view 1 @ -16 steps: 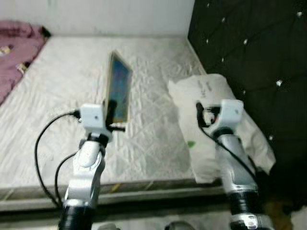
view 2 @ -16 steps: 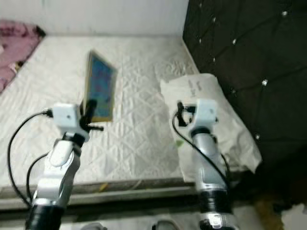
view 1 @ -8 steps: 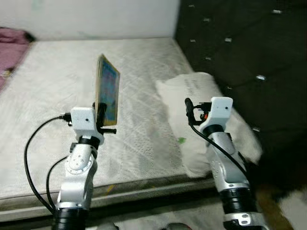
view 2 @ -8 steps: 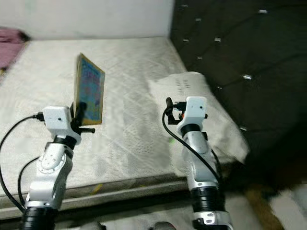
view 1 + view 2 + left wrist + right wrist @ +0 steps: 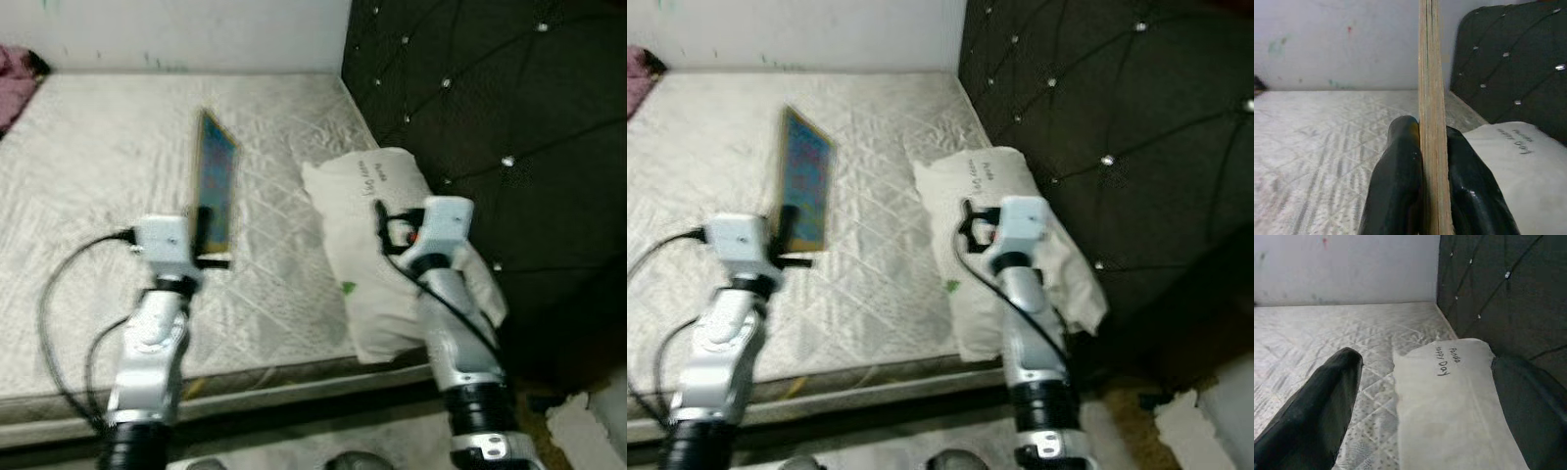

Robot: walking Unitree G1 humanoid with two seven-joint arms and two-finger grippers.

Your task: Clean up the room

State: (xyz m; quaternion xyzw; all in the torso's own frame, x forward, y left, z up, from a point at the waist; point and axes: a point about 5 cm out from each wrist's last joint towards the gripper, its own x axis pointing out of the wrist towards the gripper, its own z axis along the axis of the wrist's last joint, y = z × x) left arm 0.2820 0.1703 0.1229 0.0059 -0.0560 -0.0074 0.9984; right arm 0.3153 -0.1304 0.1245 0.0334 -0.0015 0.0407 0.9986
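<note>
A thin picture board [image 5: 217, 182] is pinched upright in the left end effector [image 5: 1422, 161] above the bed [image 5: 88, 157], presumably for carrying away. The right end effector [image 5: 1420, 396] is spread over the pillow [image 5: 377, 245] at the bed's headboard corner.

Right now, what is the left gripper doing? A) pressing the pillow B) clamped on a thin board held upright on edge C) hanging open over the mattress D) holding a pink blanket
B: the left gripper has both fingers shut against the upright board, above the mattress.
</note>
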